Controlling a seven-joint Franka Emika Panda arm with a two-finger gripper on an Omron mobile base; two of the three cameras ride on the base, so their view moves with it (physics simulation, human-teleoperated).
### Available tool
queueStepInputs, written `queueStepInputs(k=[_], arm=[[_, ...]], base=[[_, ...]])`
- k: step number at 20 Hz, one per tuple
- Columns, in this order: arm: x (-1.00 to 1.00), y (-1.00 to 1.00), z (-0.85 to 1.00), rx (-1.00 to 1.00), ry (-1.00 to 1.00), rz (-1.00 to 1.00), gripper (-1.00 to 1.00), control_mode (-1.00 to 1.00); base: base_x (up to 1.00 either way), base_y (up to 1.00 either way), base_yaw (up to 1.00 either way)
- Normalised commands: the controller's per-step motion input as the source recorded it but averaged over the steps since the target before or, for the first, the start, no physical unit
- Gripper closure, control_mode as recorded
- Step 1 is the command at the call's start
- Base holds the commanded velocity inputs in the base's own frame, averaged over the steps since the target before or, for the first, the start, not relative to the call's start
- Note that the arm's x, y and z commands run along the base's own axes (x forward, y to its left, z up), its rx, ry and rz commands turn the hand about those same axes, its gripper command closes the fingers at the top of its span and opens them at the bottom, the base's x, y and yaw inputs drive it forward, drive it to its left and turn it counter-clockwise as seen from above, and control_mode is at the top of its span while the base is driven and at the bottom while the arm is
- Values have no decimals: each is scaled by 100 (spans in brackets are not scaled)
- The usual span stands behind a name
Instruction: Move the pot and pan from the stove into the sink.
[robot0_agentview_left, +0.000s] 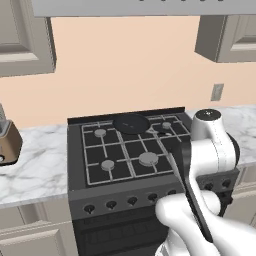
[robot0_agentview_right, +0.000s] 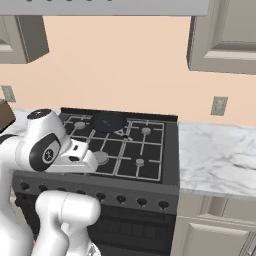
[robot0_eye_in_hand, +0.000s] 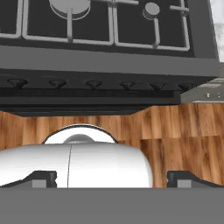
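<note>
Start of the task. The pan (robot0_agentview_left: 130, 123) lies flat on the far centre grate of the stove (robot0_agentview_left: 125, 150), its short handle pointing right toward the far right burner. No pot is to be seen on the grates, nor a sink on the marble counter (robot0_agentview_left: 35, 160). The gripper (robot0_eye_in_hand: 111, 178) hangs in front of the stove above the wood floor (robot0_eye_in_hand: 175, 135), its jaws spread wide with nothing between them. Risks: a reach over the near burners may catch a raised grate bar; a shallow pan pinched by its thin rim or short handle may tilt and slip.
</note>
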Motion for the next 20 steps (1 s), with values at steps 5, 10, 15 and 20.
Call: queueStepInputs(k=[5,10,15,20], arm=[[0,0,0,0,0,0,-100,-100],[42,2,18,3,0,-1,-100,-100],[52,7,22,0,0,-3,-100,-100],[48,0,16,1,1,0,-100,-100]], base=[[36,1,0],[0,0,0],[0,0,0],[0,0,0]])
